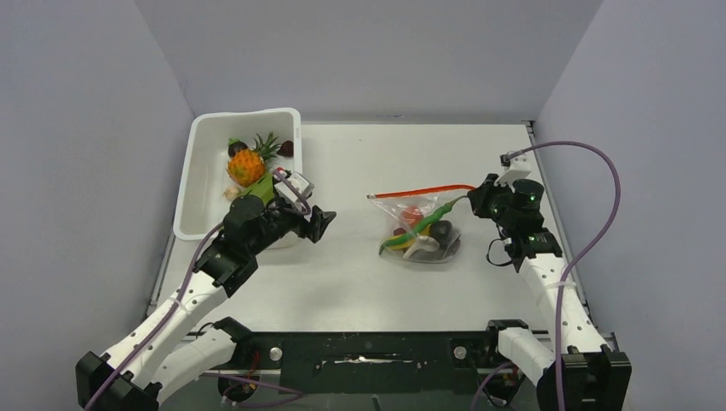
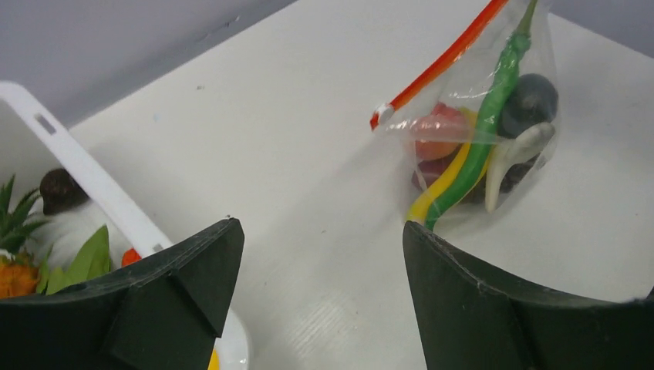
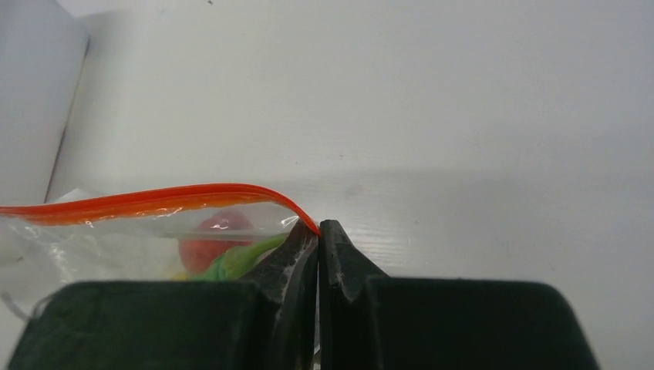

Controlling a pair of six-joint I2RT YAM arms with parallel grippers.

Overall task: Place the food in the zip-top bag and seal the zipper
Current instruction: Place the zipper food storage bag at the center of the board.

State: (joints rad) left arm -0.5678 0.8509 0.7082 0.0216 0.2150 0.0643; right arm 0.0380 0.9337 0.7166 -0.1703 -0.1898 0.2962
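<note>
On the white tabletop, the largest item is the white rectangular plastic tub, located at the far left. It contains a toy pineapple with an orange body and green leaves and a small dark round piece in its far right corner.

Right of centre lies the clear, crinkly zip-top bag. Its thin red-orange zipper strip runs along the far edge of the bag, from a white-tipped left end to the right corner. Inside the bag, visible through the plastic, are a long green pod, a yellow banana lying against the pod, a red-orange round fruit and a dark round item. A pale whitish piece also lies among them; its identity cannot be determined.

The left end effector is positioned just beside the near right corner of the tub, well apart from the bag. Its jaws are spread wide with nothing between them.

The right end effector is at the right corner of the bag. Its jaws are pressed together, pinching the bag plastic at the right end of the zipper strip.
</note>
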